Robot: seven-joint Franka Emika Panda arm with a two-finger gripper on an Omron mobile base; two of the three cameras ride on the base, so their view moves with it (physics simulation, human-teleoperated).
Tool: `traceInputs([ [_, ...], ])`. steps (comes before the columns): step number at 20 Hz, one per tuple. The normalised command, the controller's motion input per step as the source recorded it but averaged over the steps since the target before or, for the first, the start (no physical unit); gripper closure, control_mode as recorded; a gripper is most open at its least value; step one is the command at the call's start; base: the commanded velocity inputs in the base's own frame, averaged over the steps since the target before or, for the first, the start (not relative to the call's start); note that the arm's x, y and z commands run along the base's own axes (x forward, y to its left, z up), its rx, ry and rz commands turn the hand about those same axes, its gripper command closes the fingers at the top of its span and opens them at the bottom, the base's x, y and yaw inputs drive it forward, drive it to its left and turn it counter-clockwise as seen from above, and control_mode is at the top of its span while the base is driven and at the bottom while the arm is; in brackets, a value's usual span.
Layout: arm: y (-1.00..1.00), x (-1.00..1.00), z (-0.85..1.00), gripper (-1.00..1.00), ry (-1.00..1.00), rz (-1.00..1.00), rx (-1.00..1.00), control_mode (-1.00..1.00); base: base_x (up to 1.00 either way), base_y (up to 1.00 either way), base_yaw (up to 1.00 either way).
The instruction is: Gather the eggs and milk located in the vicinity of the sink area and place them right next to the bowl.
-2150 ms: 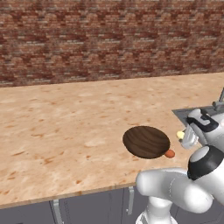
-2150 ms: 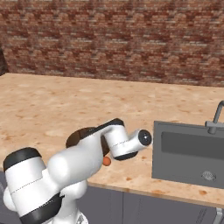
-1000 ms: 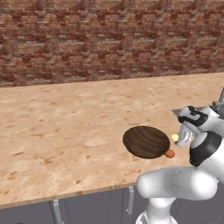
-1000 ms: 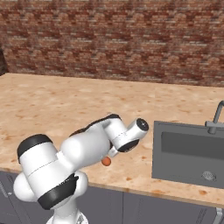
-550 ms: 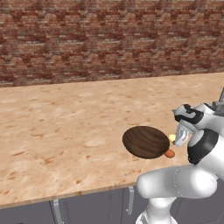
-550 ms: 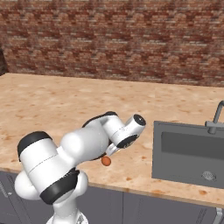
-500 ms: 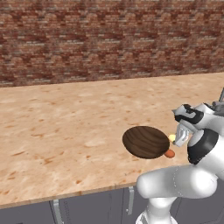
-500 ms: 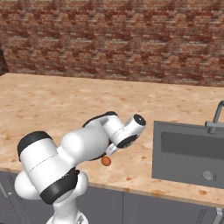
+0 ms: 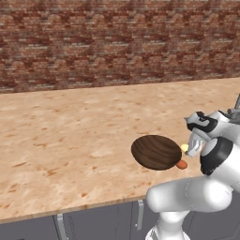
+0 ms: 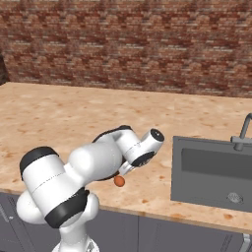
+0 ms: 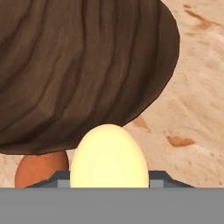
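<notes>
Pale yellowish egg (image 11: 108,156), smooth and oval, pinched in the claw (image 9: 191,149) beside the wood-grain bowl (image 9: 156,152).

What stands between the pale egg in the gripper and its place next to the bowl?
Nothing visible does. The pale egg, held in the gripper, is already close beside the bowl. The orange-brown egg lies beside it on the counter.

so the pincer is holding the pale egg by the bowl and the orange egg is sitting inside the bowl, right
Not quite. The orange egg lies on the counter beside the bowl, not in it, as the left base view shows. The pincer does hold the pale egg.
</notes>
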Motion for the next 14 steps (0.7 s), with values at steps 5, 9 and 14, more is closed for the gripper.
traceInputs([
  [5, -0.03, 0.00, -0.10, 1.00, -0.01, 0.00, 0.00, -1.00, 0.00, 0.00, 0.00],
  [9, -0.06, 0.00, 0.00, 1.00, -0.01, 0.00, 0.00, -1.00, 0.00, 0.00, 0.00],
  [14, 0.01, 0.00, 0.00, 1.00, -0.01, 0.00, 0.00, -1.00, 0.00, 0.00, 0.00],
])
